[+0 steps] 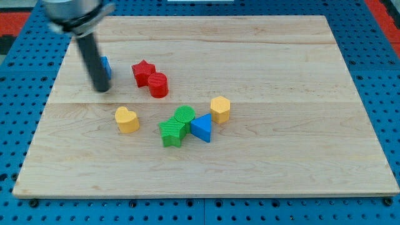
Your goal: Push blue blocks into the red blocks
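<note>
A red star block (142, 71) and a red cylinder block (158, 85) touch each other at the upper left of the wooden board (281, 62). A blue block (105, 66), shape unclear, sits to their left, mostly hidden behind my rod. My tip (101, 89) is moving just below and in front of that blue block, left of the red blocks. A blue triangle block (202, 128) lies near the board's middle, touching a green cylinder block (185, 116) and a green star block (172, 132).
A yellow heart block (127, 119) lies below the red blocks. A yellow hexagon block (220, 109) stands just right of the blue triangle. The board sits on a blue pegboard surface (375, 37).
</note>
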You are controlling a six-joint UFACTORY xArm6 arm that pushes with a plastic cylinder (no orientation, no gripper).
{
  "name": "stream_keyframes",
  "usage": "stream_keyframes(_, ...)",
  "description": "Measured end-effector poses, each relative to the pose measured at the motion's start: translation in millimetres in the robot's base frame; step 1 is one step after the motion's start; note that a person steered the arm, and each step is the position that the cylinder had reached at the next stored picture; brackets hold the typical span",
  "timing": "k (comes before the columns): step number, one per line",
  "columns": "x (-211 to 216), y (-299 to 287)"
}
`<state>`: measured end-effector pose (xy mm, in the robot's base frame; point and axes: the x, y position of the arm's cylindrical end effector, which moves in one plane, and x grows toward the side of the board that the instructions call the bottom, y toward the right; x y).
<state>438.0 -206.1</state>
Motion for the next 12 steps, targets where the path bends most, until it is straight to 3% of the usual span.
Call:
stream_keyframes(1, 39.0, 90.1)
stream_keyframes(2, 15.1, 139.5)
stream_keyframes(4, -50.8, 106.0)
stream_keyframes(5, -34.2, 85.8)
stream_keyframes(6, -19.1, 14.8)
stream_keyframes(7, -53.4, -27.8)
stream_keyframes(8, -74.6, 12.6)
stream_keyframes(11, 97.5, 43.3)
stream_keyframes(12, 112.3, 136.8)
